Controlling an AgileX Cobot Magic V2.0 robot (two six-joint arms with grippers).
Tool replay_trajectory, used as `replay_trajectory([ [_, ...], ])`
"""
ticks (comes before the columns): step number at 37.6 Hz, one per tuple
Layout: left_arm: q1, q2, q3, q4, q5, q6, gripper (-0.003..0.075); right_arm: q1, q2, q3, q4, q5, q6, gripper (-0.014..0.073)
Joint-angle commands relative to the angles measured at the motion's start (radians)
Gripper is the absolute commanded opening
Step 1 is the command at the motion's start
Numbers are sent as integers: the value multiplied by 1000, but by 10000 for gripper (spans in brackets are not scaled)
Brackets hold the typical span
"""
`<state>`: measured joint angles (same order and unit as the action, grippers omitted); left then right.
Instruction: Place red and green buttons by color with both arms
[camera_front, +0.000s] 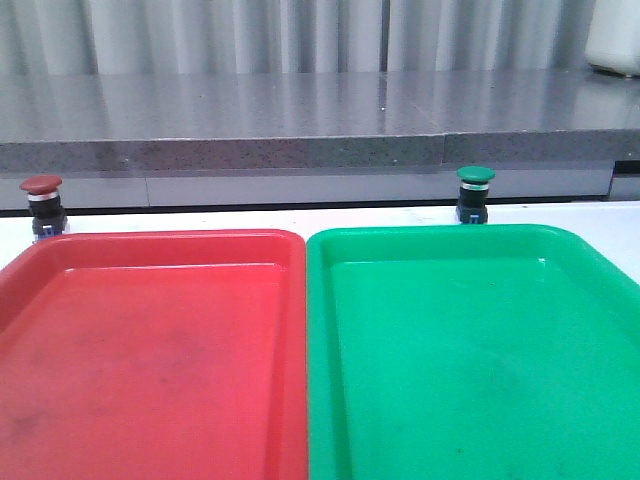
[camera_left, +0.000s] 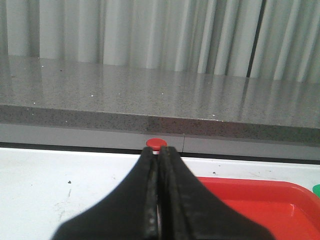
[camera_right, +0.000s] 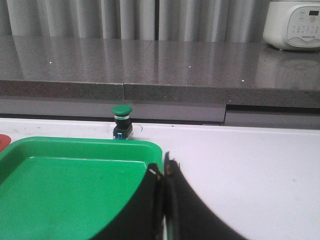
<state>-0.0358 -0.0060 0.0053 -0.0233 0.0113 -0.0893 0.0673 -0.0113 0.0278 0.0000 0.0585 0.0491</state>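
The red button stands upright on the white table behind the far left corner of the red tray. The green button stands upright behind the far edge of the green tray. Neither arm shows in the front view. In the left wrist view my left gripper is shut and empty, with the red button's cap just beyond its tips. In the right wrist view my right gripper is shut and empty over the green tray's corner, and the green button stands farther off.
A grey stone ledge runs behind the table, close behind both buttons. A white appliance stands on it at the far right. The two trays lie side by side, touching, and fill most of the near table.
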Motion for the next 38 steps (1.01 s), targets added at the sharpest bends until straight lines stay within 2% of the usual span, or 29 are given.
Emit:
replay_trajectory([
  [1, -7, -17, 22, -6, -83, -3, -20, -5, -15, -7, 0, -80, -5, -69],
  [28, -7, -17, 22, -6, -86, -3, -20, -5, -15, -7, 0, -83, -5, -69],
  [38, -7, -17, -10, -6, -179, -3, -20, -5, -15, -44, 0, -101, -5, -69],
])
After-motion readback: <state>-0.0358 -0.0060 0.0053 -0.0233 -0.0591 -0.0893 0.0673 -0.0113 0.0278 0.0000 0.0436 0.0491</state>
